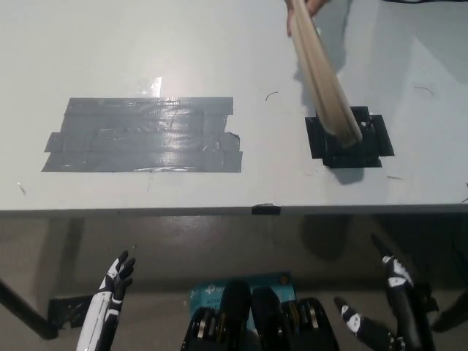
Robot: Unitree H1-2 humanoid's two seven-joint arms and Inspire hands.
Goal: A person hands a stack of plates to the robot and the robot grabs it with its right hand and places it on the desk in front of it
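Note:
A person's hand (311, 7) at the top edge holds out a stack of tan plates (324, 73), seen edge-on and slanting down over the desk toward a black tape patch (351, 142). My black right hand (387, 307) sits low at the bottom right, below the desk edge, open with fingers spread and holding nothing. It is well apart from the plates. My white left hand (110, 296) rests at the bottom left, also below the desk edge, fingers apart and empty.
The grey-white desk (219, 51) fills the upper half. A large patch of grey tape (142, 135) lies on its left part. The front edge (219, 210) carries a small black marker (265, 210). Dark floor and a desk leg lie below.

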